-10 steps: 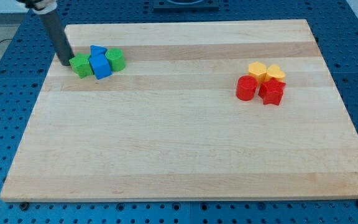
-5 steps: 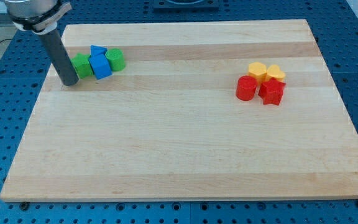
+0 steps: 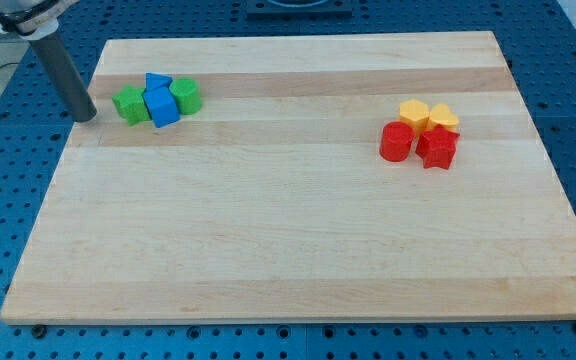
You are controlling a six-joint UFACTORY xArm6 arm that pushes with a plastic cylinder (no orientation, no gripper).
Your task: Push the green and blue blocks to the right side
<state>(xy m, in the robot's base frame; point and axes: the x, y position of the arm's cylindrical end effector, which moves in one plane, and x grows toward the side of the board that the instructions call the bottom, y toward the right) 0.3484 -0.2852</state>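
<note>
Two green blocks [image 3: 128, 105] and two blue blocks [image 3: 162, 107] sat on the pale wooden table [image 3: 288, 230]; red blocks [image 3: 396, 142] and yellow blocks [image 3: 414, 113] too.

Board [image 3: 298, 250]: wide bare wood lying across middle and whole bottom, open lane running left to right.
Green/blue cluster: green block [image 3: 128, 105], blue block [image 3: 163, 106], blue triangular block [image 3: 157, 82], green block at right [image 3: 187, 96], sitting packed together, upper left.
Tip [image 3: 85, 117]: resting near cluster's left, small gap showing.
Obstacles at right: red cylinder [image 3: 396, 142], red block [image 3: 437, 149], two yellow blocks [image 3: 414, 113], [image 3: 444, 118], huddling together.
</note>
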